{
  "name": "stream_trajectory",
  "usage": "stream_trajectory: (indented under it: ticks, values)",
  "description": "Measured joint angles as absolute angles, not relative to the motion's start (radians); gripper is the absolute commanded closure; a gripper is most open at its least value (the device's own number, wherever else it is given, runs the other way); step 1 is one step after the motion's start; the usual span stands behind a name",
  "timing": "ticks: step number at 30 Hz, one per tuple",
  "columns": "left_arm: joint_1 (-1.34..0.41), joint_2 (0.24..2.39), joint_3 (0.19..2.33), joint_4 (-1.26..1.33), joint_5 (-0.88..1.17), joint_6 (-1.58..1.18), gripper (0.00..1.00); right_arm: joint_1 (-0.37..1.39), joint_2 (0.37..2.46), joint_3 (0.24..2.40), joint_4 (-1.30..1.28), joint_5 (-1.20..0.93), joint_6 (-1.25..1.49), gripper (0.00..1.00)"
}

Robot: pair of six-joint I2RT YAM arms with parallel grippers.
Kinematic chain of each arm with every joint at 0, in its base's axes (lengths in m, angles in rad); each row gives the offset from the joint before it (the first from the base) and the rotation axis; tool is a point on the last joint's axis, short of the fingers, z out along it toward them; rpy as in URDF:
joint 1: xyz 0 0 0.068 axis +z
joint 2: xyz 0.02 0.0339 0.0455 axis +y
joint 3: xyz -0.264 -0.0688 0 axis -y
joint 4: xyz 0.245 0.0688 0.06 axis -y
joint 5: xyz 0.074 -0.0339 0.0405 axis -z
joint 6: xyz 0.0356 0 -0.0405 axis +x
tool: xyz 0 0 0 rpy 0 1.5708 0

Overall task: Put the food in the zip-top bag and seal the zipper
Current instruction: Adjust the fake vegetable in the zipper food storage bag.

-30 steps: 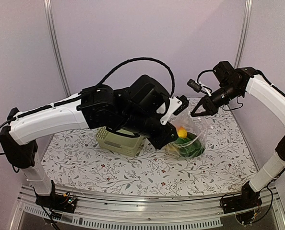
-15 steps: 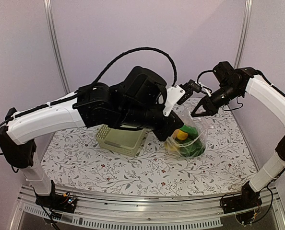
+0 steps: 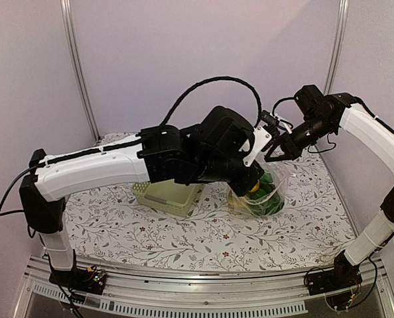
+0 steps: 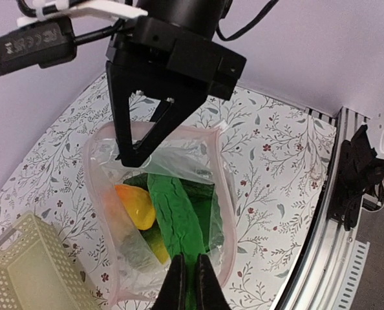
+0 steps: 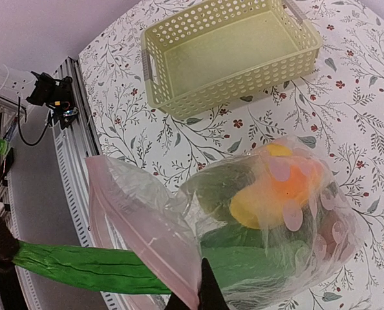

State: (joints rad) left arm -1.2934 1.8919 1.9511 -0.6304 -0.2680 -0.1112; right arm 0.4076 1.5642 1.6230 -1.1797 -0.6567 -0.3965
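Outside the zip-top bag (image 3: pixel 270 199) over the table (image 3: pixel 184 238), the left claw (image 3: pixel 253 187) is short of the right claw (image 3: pixel 273 156), which pinches the rim up. Left wrist: the claw is clamped on a green cucumber (image 4: pixel 176 213), half inside. Right wrist: its tail seemingly overhangs the zipper (image 5: pixel 147 239); released now, it could tip out or block sealing.

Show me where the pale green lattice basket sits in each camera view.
Top external: basket left of centre, partly under the left arm.
Left wrist: basket in the bottom-left corner, cut off by the frame.
Right wrist: basket top centre, empty.
Shared landmark: the zip-top bag, holding food, appears in all three views.
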Motion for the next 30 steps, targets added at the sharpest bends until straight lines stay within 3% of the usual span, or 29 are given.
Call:
stream_trajectory:
  ticks: [8, 9, 13, 20, 23, 30]
  values:
    - [-1.244, 2.045, 1.982, -0.558, -0.3, -0.081, 1.0, 0.408, 1.564, 1.623, -1.18, -0.667, -0.391, 1.0]
    - [-1.235, 2.067, 1.982, -0.543, -0.304, -0.076, 0.97, 0.408, 1.564, 1.623, -1.18, -0.667, -0.389, 1.0]
    - [-1.211, 2.128, 1.982, -0.482, -0.326, -0.055, 0.6, 0.408, 1.558, 1.623, -1.18, -0.667, -0.385, 1.0]
    - [-1.215, 2.113, 1.974, -0.445, -0.344, -0.032, 0.18, 0.407, 1.542, 1.623, -1.179, -0.664, -0.382, 1.0]
    - [-1.225, 2.001, 1.9, -0.409, -0.309, 0.019, 0.09, 0.406, 1.542, 1.623, -1.179, -0.664, -0.382, 1.0]
    - [-1.243, 1.551, 1.587, -0.259, -0.159, 0.144, 0.07, 0.406, 1.542, 1.623, -1.187, -0.677, -0.405, 1.0]
